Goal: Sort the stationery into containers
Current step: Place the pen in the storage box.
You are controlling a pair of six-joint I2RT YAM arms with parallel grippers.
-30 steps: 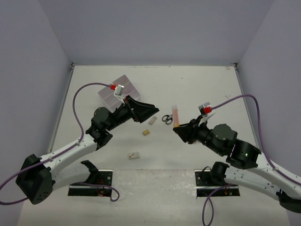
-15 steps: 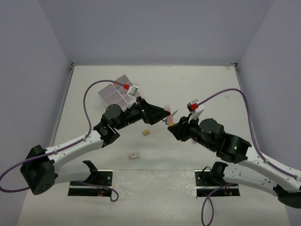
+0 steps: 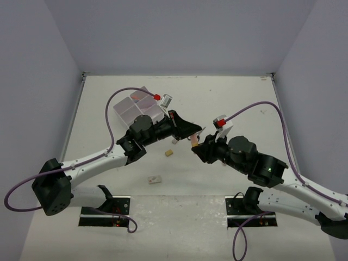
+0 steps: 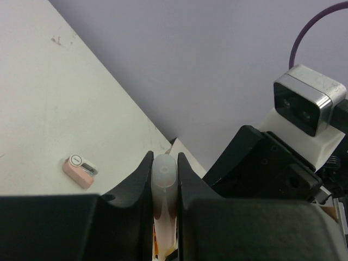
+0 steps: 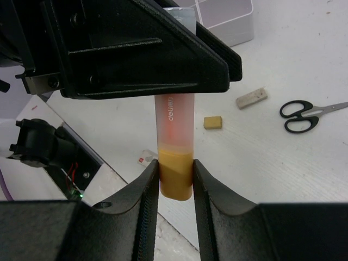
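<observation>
White table (image 3: pixel 217 98), 4 joined bins (image 3: pixel 138 109), contents unclear

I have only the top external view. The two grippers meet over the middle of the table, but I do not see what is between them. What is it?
Observer: The right gripper is shut on the orange end of a highlighter.
Operator: And the other gripper, does it hold something?
Observer: Yes. In its wrist view the left gripper is closed on the translucent cap end of the same highlighter.
Operator: What lies under them? The arms cover it for me.
Observer: The right wrist view shows black scissors lying flat on the table.
</observation>
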